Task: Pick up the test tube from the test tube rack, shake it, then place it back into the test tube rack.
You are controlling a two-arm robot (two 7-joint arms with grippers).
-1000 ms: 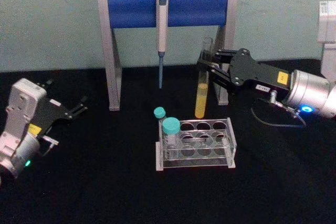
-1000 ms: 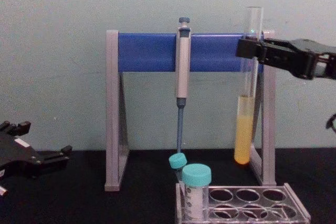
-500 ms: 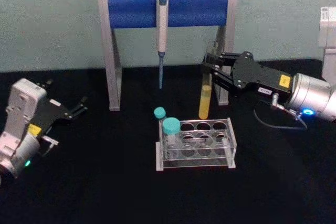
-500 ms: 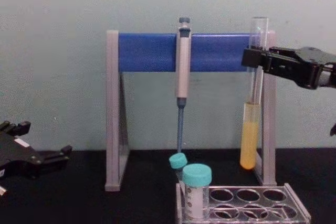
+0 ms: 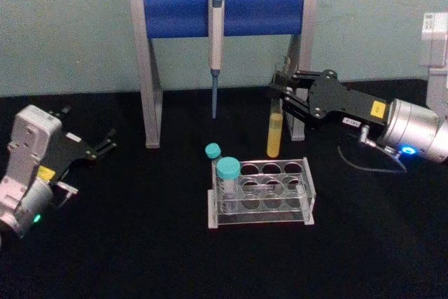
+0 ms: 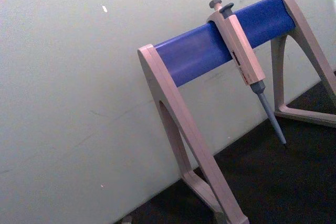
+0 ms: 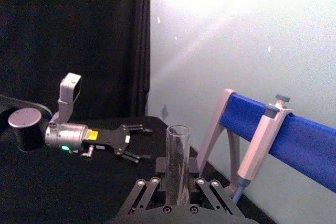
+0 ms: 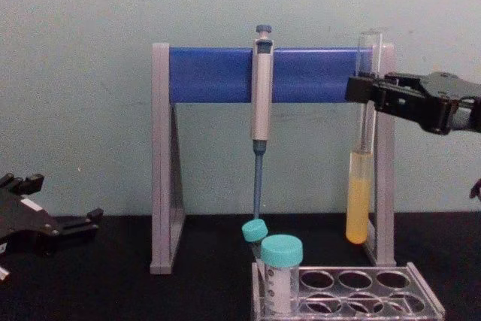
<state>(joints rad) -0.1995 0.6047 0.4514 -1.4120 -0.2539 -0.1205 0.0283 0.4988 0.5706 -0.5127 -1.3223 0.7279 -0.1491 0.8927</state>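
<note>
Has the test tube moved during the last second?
Yes. Held in the right gripper, the test tube has dropped: in the chest view its rim sits nearer the pipette stand's blue bar, and it hangs straighter.

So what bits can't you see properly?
- Tube bottom: right wrist view, hidden behind the right pincer holding it.
- Rack front: chest view, cut off by the bottom edge.
- Back vial: chest view, body hidden by the front vial.
- Left pincer: chest view, partly cut off by the left edge.
- Which hole sits under the tube: cannot tell.
</note>
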